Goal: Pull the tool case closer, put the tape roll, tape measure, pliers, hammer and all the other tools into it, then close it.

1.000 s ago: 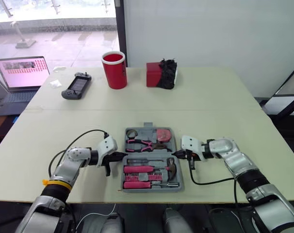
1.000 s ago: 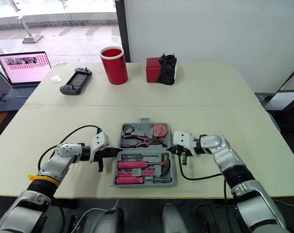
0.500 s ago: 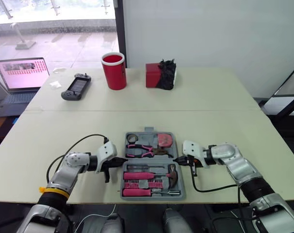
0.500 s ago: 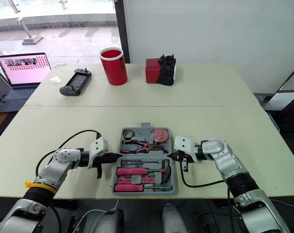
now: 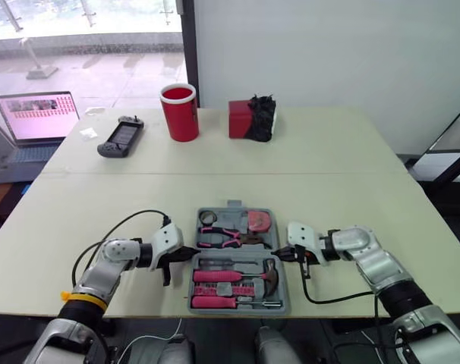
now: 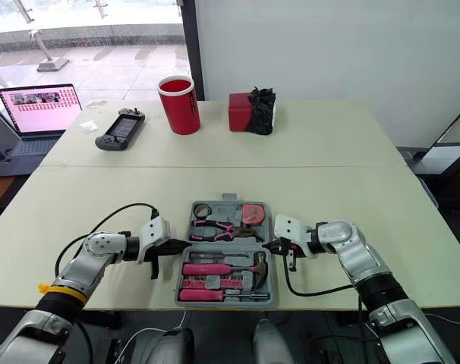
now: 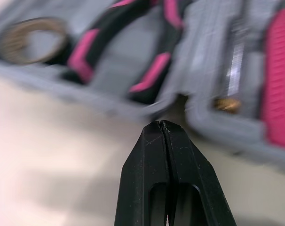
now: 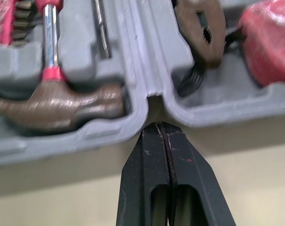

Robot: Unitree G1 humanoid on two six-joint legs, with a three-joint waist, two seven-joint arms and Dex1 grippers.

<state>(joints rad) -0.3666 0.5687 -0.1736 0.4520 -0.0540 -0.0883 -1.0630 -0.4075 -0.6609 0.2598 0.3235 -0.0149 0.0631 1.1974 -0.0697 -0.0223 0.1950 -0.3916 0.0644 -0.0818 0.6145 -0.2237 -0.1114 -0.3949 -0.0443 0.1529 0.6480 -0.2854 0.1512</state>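
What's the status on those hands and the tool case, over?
Left hand shut, at the tool case hinge notch; right hand shut, opposite notch. Case open, hammer and pliers inside. Nothing in the way.

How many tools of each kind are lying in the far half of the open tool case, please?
Tape roll: 1
Pliers: 1
Tape measure: 1
Total: 3
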